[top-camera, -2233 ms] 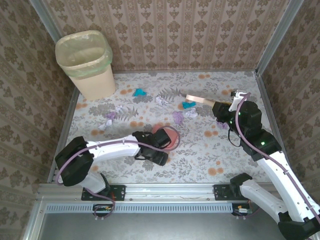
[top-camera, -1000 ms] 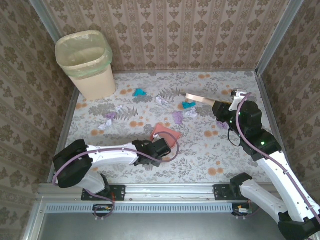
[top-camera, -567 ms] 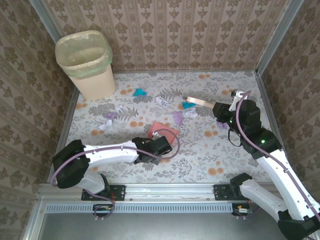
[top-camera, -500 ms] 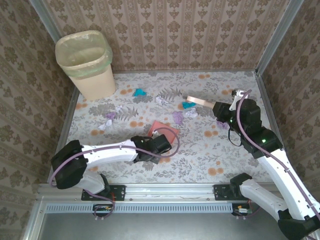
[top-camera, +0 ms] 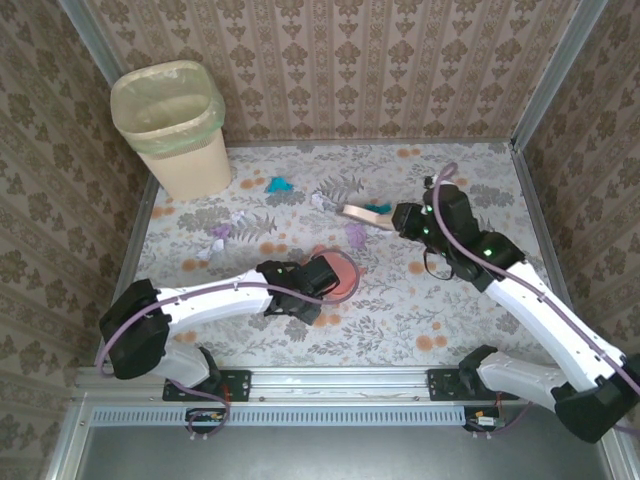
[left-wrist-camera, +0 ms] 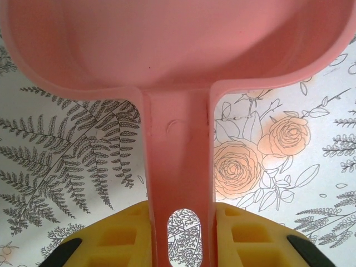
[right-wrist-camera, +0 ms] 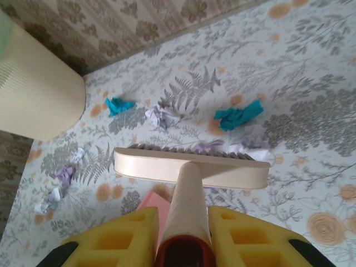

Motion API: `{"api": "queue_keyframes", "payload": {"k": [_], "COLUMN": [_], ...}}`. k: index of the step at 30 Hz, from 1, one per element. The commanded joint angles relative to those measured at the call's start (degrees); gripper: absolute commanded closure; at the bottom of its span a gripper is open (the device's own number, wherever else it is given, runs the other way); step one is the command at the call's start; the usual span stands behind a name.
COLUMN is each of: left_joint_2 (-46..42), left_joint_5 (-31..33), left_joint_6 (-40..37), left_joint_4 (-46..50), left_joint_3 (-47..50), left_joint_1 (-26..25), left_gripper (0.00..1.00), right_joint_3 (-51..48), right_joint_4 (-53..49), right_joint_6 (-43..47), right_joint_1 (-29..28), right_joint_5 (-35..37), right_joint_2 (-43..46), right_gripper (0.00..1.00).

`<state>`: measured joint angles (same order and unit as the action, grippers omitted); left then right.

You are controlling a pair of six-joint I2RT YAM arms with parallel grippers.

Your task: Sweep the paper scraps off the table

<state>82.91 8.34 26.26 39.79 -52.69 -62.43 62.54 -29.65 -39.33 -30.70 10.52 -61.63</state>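
Clamping cream wooden brush [right-wrist-camera: 192, 167] in right gripper [right-wrist-camera: 185, 231], pink plastic dustpan [left-wrist-camera: 167, 44] in left gripper [left-wrist-camera: 181, 231], with crumpled paper scraps [right-wrist-camera: 238, 115] just beyond its far side

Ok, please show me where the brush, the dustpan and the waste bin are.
brush [right-wrist-camera: 192, 167], right wrist view, on the middle of its pale head.
dustpan [left-wrist-camera: 167, 44], left wrist view, on the pink pan body.
waste bin [top-camera: 190, 165], top external view, on its beige outer wall.

Brown damask walls [top-camera: 350, 60] meet at aluminium posts [top-camera: 560, 70]; a beige bin [top-camera: 190, 165] stands far-left.
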Motion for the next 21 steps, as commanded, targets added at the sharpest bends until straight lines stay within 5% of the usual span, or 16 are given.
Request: {"api": "queue_keyframes", "payload": {"k": [1, 11, 21], "left_joint_2": [1.43, 2.86, 5.71], "left_joint_5": [-1.83, -4.23, -2.11], "left_joint_6": [-3.17, -5.02, -6.04], "left_joint_4": [-0.61, -4.85, -5.65], "left_joint_3": [-0.77, -0.31, -1.55], "left_joint_1": [1.29, 5.32, 6.03], "left_gripper": [1.0, 1.0, 1.0], "right_joint_3": [2.25, 1.29, 4.69], "right_joint_4": [5.89, 13.62, 11.14], "right_joint_6": [-1.91, 0.65, -0.72], "right_joint_1": [-1.54, -2.52, -2.79], "right_joint_5": [3.26, 5.59, 5.73], "right_joint_2": [-1.67, -8.15, -15.25], "right_gripper": [1.0, 1.0, 1.0]}}
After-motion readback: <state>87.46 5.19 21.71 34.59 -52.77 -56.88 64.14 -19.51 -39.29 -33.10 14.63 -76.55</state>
